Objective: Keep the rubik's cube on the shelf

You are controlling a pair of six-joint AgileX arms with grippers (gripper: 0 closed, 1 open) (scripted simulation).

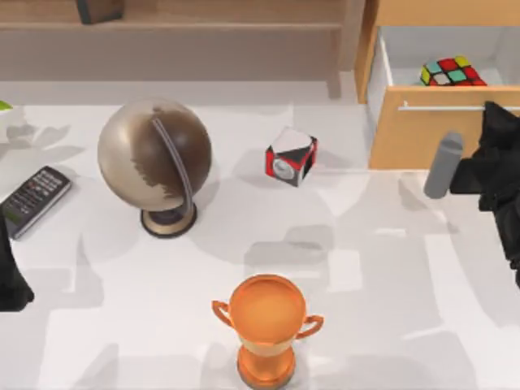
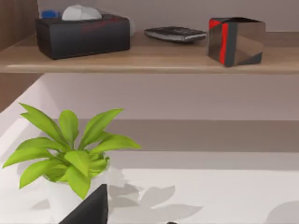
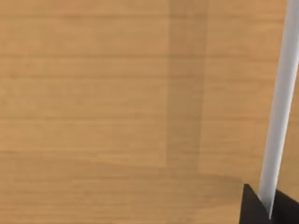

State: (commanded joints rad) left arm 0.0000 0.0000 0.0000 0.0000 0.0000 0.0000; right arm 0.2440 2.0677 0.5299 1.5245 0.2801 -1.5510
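The trophy (image 1: 266, 329) stands nearest, at the table's (image 1: 382, 309) front edge. Behind it, in the middle band, the globe (image 1: 156, 162) sits left of centre. The red-black-white dial cube (image 1: 291, 156) rests near centre, and the remote (image 1: 32, 199) lies at the left. None of these belongs to the task.

The left arm (image 1: 12, 280) is parked at the left edge of the table. Its wrist view faces the plant (image 2: 70, 151) and, beyond it, the shelf (image 2: 149, 58). The shelf already carries a tissue box (image 2: 83, 33), a second remote (image 2: 175, 32) and a mirrored cube (image 2: 236, 39).

The right gripper (image 3: 268, 205) is at the drawer (image 1: 431, 130) front on the right. In the right wrist view, dark fingertips (image 3: 252, 205) sit on either side of the silver handle (image 3: 280, 102). The fingers are probably clamped on the bar, but the contact is at the picture's edge, so the grip cannot be confirmed.

The drawer stands pulled open to expose its contents. The rubik's cube (image 1: 452, 73) lies inside it, towards the front, well apart from the shelf. The cube has not yet been moved to the shelf.
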